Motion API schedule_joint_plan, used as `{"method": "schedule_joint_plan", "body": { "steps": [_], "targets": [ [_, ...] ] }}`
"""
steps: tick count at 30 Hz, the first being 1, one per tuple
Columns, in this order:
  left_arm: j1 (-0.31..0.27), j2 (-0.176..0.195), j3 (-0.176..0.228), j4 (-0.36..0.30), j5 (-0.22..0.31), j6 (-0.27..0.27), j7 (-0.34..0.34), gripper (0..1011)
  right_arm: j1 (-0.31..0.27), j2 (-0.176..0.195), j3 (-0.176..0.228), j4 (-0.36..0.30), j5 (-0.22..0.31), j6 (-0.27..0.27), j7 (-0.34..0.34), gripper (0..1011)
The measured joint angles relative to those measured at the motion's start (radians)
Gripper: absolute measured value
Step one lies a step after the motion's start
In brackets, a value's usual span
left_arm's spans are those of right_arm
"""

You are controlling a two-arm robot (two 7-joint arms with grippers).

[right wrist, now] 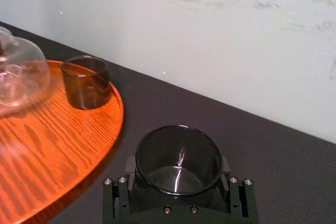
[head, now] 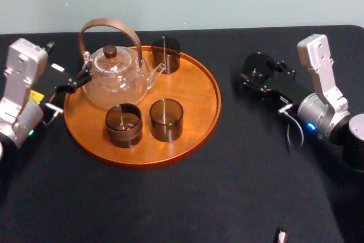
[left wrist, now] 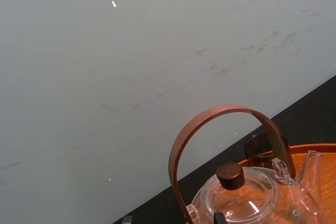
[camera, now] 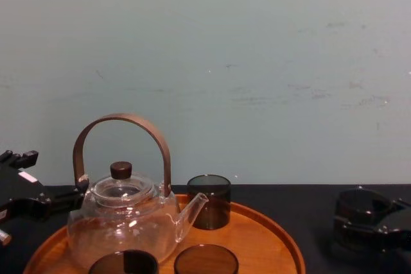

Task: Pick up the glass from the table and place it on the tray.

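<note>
**Glass grasped; transfer to the tray not yet made.**
The right gripper (head: 253, 77), at the head view's right, has its jaws clenched on the dark glass (head: 261, 68). The glass is low over the black table (head: 239, 186), well apart from the tray (head: 196, 92) at centre left; whether it is lifted cannot be told. The carry leftward and the set-down on bare wood remain. The left gripper (head: 71, 86) is beside the teapot (head: 116, 75).

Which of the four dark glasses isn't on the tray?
The glass between the right gripper's jaws, beside the tray; the other three stand on it.
</note>
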Motion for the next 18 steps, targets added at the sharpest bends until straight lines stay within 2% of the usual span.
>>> {"method": "schedule_joint_plan", "body": {
  "steps": [11, 18],
  "targets": [
    [0.000, 0.000, 0.000, 0.000, 0.000, 0.000, 0.000, 1001, -0.013, 0.008, -0.038, -0.097, -0.001, 0.016, 0.013, 908],
    [0.000, 0.000, 0.000, 0.000, 0.000, 0.000, 0.000, 1001, 0.014, -0.005, -0.068, -0.094, -0.003, 0.010, 0.027, 908]
  ]
}}
